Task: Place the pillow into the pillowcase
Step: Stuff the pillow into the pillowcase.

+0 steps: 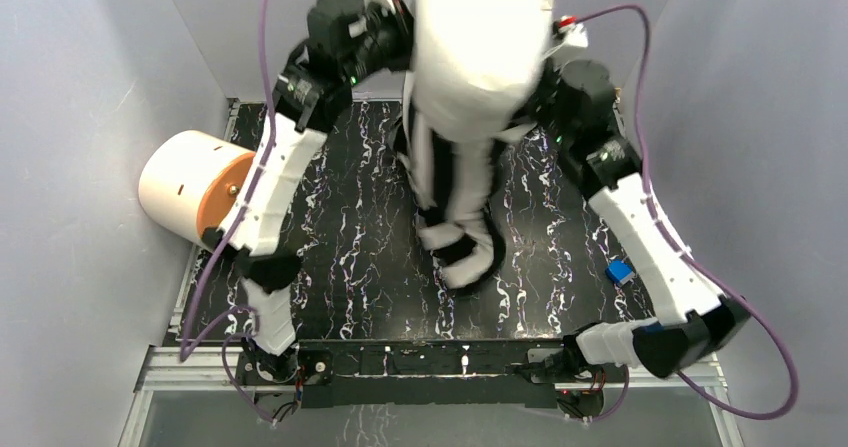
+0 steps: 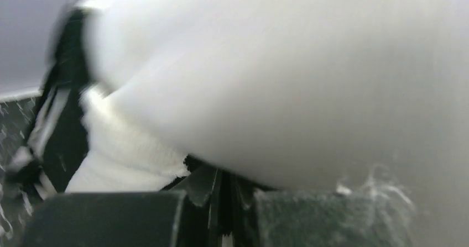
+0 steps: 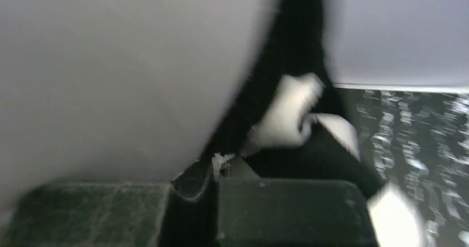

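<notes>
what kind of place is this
Probably a robot lab test cell: plain grey panel walls box in a black white-veined marbled tabletop, with two white-and-black robot arms bolted to a metal rail at its near edge.

Even light, motion-blurred wrist views

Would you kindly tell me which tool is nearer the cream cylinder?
Left. The left tool is at the side of the pillow facing the cylinder; the right tool is beyond it.
</notes>
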